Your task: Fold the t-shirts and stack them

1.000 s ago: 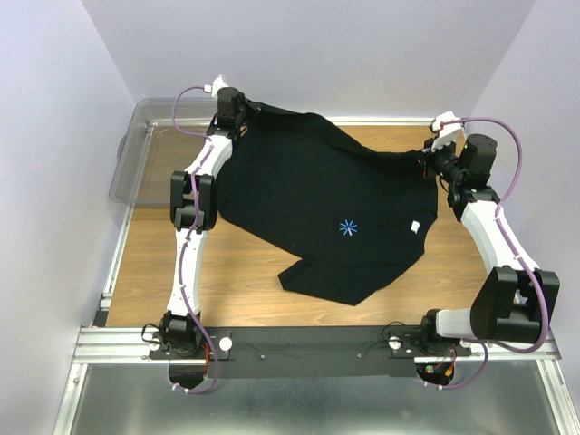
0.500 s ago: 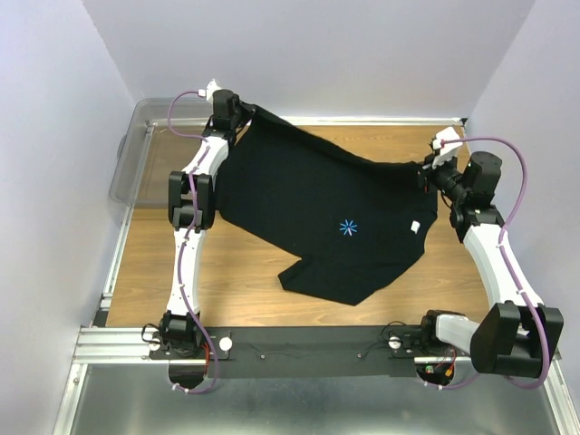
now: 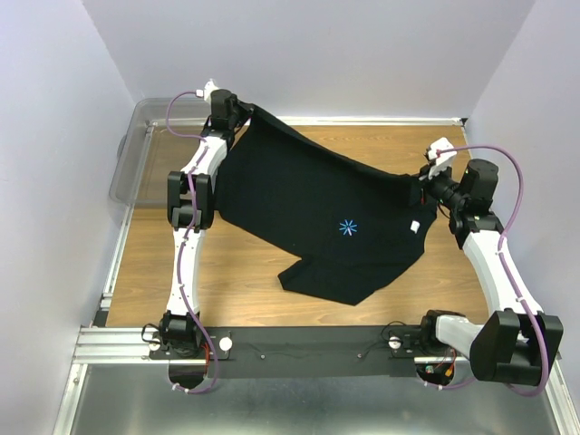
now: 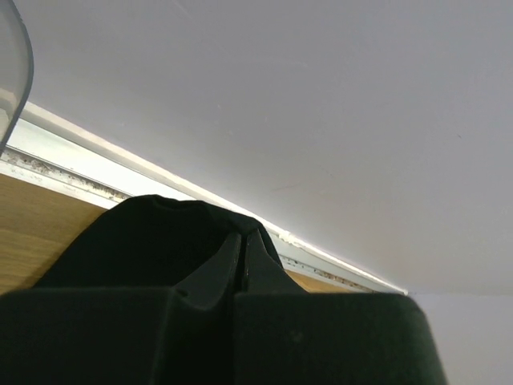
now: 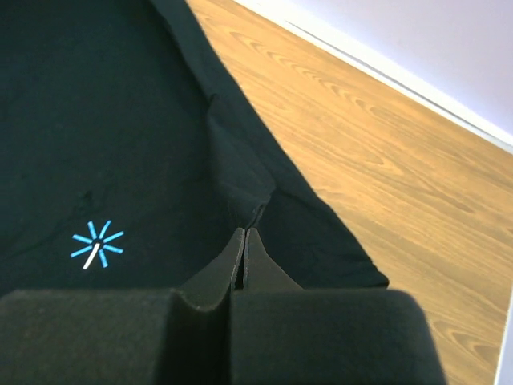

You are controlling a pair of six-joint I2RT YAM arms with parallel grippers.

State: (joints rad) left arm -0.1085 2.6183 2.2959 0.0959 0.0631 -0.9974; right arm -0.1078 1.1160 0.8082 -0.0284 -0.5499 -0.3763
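One t-shirt (image 3: 317, 217) in view: plain black, soft cloth, short-sleeved. Small blue starburst mark (image 3: 347, 227) near its middle; small white tag (image 3: 414, 227) toward the right side.

Position: spread across the middle of the wooden table (image 3: 236, 272). The far edge is raised and runs as a straight, taut line between the two arms. The near part lies flat on the table, its hem coming to a blunt point toward the arm bases. One fold shows along the near-left edge.

Left pincer (image 3: 239, 114): jaws pressed together, pinching the shirt's far-left corner, by the back wall. Cloth bunches over the fingertips in the wrist view.

Right pincer (image 3: 420, 186): jaws pressed together on the shirt's right edge; a short crease runs up from the tips.

Clear plastic bin (image 3: 136, 154) at far left, on the table.
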